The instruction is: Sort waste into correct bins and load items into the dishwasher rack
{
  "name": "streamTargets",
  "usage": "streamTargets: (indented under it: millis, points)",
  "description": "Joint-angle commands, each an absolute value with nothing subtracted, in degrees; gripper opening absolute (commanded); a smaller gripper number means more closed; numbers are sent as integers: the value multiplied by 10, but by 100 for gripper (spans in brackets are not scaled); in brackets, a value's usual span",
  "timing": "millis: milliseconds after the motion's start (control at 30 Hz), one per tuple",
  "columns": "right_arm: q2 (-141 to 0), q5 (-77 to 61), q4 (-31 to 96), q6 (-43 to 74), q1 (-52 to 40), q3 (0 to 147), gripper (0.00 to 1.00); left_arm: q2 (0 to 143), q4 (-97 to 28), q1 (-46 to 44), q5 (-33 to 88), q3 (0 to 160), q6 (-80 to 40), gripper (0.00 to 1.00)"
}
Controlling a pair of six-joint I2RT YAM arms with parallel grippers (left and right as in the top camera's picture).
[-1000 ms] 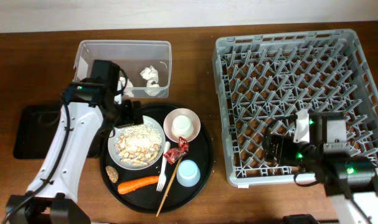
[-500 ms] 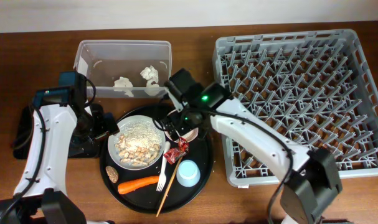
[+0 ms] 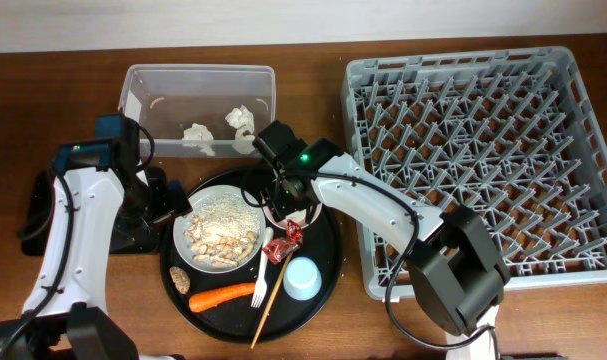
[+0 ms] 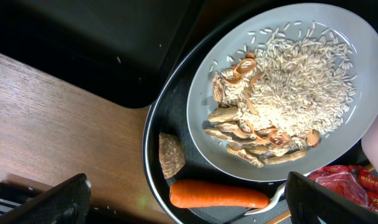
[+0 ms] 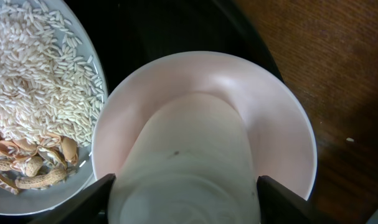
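My right gripper (image 3: 288, 195) hangs over the pale pink bowl (image 5: 269, 118). Its open fingers (image 5: 185, 202) straddle the cream cup (image 5: 189, 155), which stands upside down in the bowl. My left gripper (image 3: 168, 200) is open and empty at the left edge of the white plate (image 3: 183, 238). In the left wrist view its fingers (image 4: 189, 208) span the orange carrot (image 4: 220, 194) and the brown lump (image 4: 170, 154). The plate (image 4: 204, 134) holds rice scraps (image 4: 294, 81). The red foil wrapper (image 3: 283, 243), light blue cup (image 3: 303, 277), white fork (image 3: 261, 282) and chopstick (image 3: 270, 297) lie on the round tray.
The round black tray (image 3: 330, 250) carries the dishes. The clear tub (image 3: 198, 72) behind it holds two white napkins (image 3: 241, 120). The shallow black tray (image 3: 43, 205) lies at the left under my left arm. The grey dishwasher rack (image 3: 483, 150) fills the right side.
My right arm left the rack, swung to the pink bowl and has now settled lower around the cream cup. My left arm moved from the tub to the plate's left side.
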State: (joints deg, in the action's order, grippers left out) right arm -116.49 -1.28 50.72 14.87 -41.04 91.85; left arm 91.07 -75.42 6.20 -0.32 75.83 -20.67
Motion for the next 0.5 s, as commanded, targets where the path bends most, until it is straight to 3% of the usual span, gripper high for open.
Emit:
streamTargets:
  millis: [0,133,267,400,467]
  points:
    - [-1164,-6,507,156,-412,929,63,909,-752,64,-9,754,-214,99]
    - [-1119,8,511,155,-412,942,50,909,-751,64,-9,754,-214,99]
    - [-1005,100,551,155,-392,998,50,909,-750,64,-9,754,-214,99]
    - [-872,126,646,160,-232,998,50,909,-744,64,-9,754,-214,99]
    - [-836,125,717,160,-57,998,50,909,-744,64,-9,754,-214,99]
